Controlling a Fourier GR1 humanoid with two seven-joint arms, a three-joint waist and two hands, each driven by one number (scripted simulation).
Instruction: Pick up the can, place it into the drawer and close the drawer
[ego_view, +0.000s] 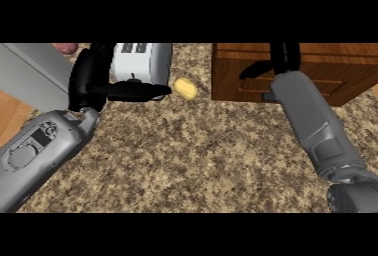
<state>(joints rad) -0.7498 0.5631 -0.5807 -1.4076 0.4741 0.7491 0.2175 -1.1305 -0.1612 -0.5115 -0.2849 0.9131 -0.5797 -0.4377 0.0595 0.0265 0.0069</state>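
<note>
Right hand (272, 62) reaches over the wooden drawer (325, 70).

We see two grey forearms w/ smooth, rounded shells. The left forearm (40, 152) has a recessed panel outlined in dark lines, w/ a small black rectangular insert near the wrist. The right forearm (317, 127) is tube-shaped, w/ seams and a darker grey joint section lower down. Both hands are glossy black: left hand (92, 82), right hand (280, 60).
</note>
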